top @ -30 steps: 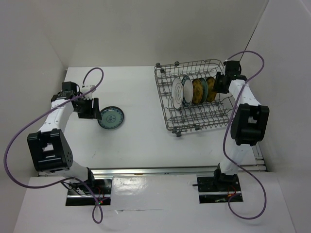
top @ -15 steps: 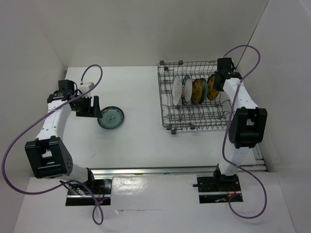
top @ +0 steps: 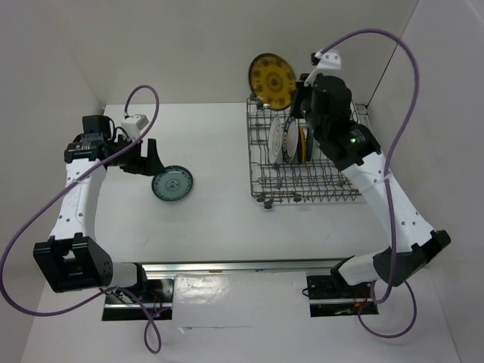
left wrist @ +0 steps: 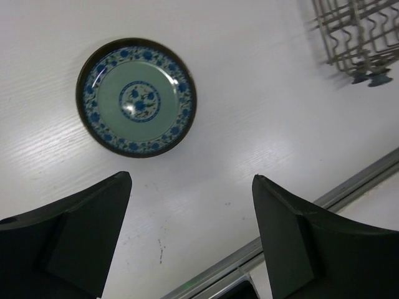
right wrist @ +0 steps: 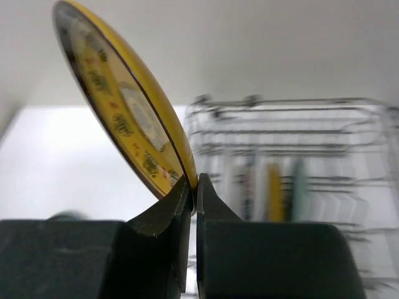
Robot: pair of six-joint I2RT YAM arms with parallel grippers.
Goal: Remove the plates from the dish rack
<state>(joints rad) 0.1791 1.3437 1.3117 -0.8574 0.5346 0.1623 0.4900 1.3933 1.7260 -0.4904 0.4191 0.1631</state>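
Your right claw (right wrist: 193,182) pinches the glossy round ochre plate (top: 272,81), now lifted above the wire rack (top: 318,185). Your left claw (left wrist: 191,180) gapes empty.

A white table (top: 219,212) is seen carrying a teal-blue plate (top: 172,184), laid flat towards the left. The grey wire dish rack (top: 306,184) is stood on its feet towards the right, well apart.

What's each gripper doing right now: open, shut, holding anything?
Left gripper: open, holding nothing; the teal plate lies apart from it.
Right gripper: shut on the rim of the yellow plate, held up clear of the dish rack.
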